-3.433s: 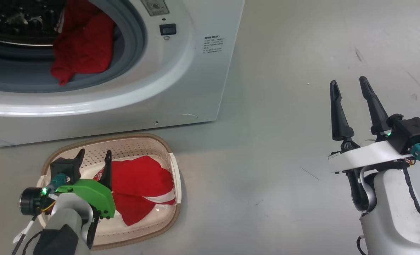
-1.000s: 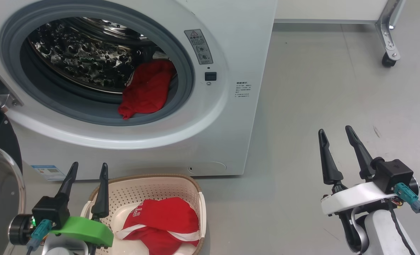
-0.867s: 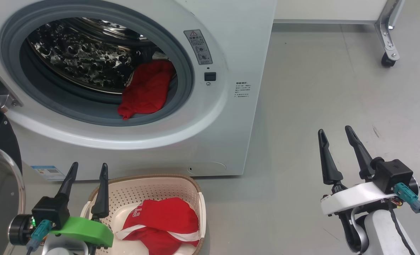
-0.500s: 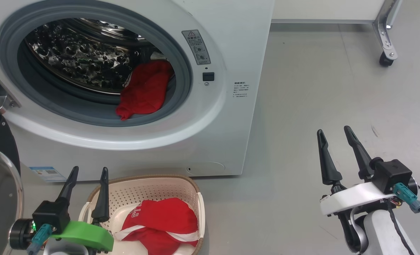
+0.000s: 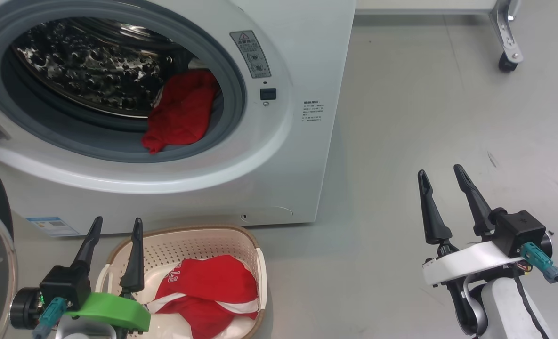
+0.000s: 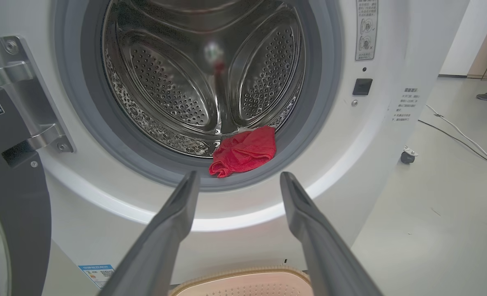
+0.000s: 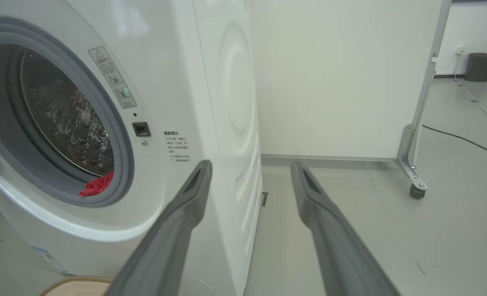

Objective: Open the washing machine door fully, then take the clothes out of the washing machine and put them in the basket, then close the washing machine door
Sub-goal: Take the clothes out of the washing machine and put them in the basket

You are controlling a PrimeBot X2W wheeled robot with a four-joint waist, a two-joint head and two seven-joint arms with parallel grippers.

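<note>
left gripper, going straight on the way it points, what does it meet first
The left gripper would likely meet the grey rubber ring of the big white washing machine, just below the crumpled bright red jersey; depth is unclear.

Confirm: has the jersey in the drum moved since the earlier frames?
No. The jersey drapes the same lower-right stretch of the grey seal; only the camera shifted.

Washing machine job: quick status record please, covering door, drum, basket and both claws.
washing machine door: swung open, at the left
drum: one red jersey lying at the mouth's lower right
basket: on the floor before the washing machine, holding a second red jersey
left claw: open, empty, by basket's left end
right claw: open, empty, over floor right of machine
</note>
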